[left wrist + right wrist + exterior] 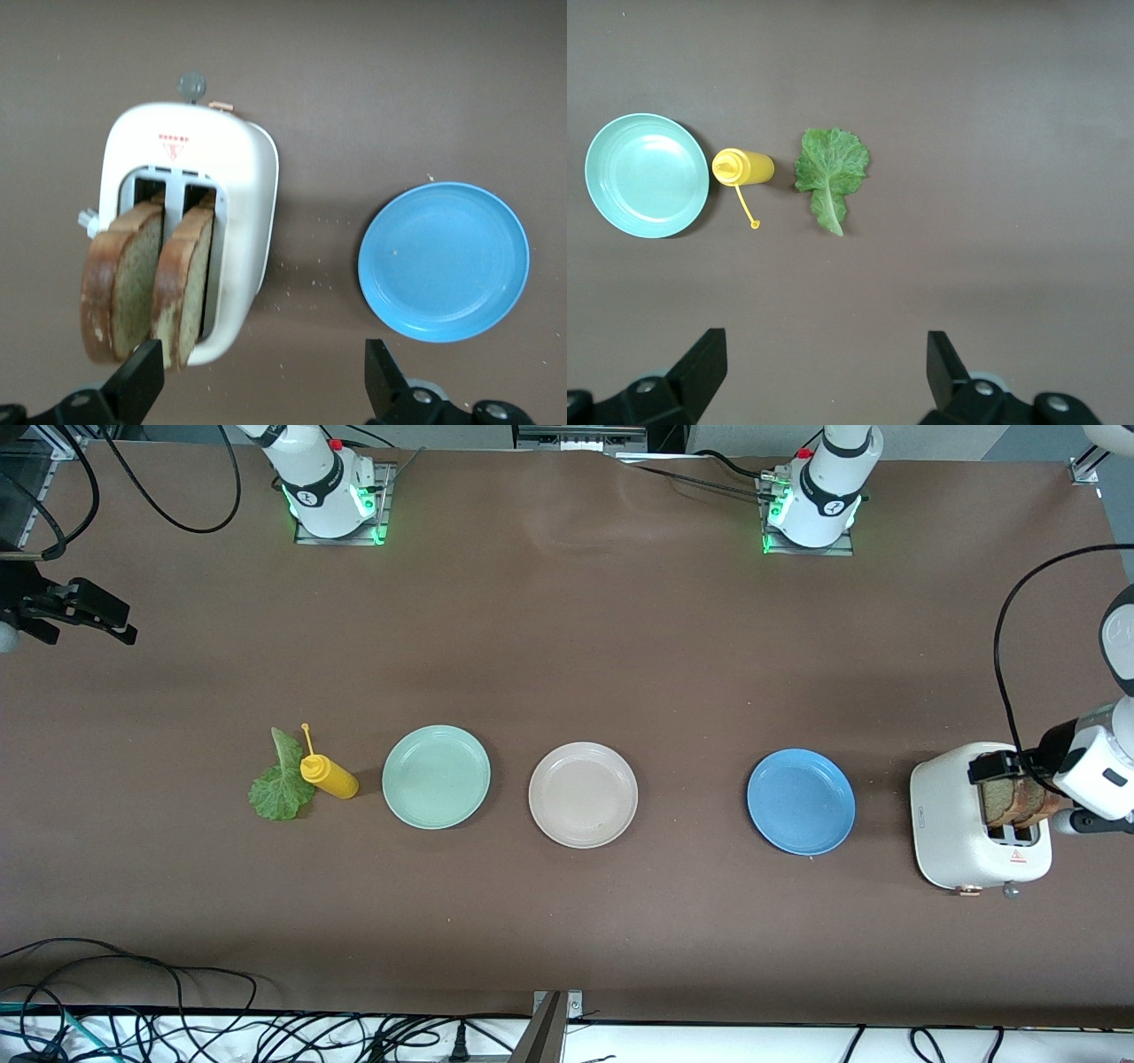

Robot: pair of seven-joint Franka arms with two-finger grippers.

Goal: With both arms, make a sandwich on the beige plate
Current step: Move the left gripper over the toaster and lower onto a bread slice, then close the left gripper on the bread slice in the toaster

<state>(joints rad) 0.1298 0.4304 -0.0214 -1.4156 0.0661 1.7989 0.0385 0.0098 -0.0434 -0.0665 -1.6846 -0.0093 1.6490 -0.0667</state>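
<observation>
While your round pale beige plate (583, 794) sits bare at mid-bench between the mint green plate (436, 777) and the blue plate (801, 801), both arms hang in the air. Your left pincer (266, 385) is over the white toaster (952, 815) at the left arm's end of the bench, fingers spread wide and touching nothing. Two brown wholegrain bread slices (146, 283) with darker crust stand upright in its slots. A red warning triangle and red lettering, too small to read, mark the toaster's top. Your right pincer (824, 372) is spread too, over bare bench near the ruffled green lettuce leaf (279, 779), which lies just beside the yellow squeeze bottle (328, 775).
</observation>
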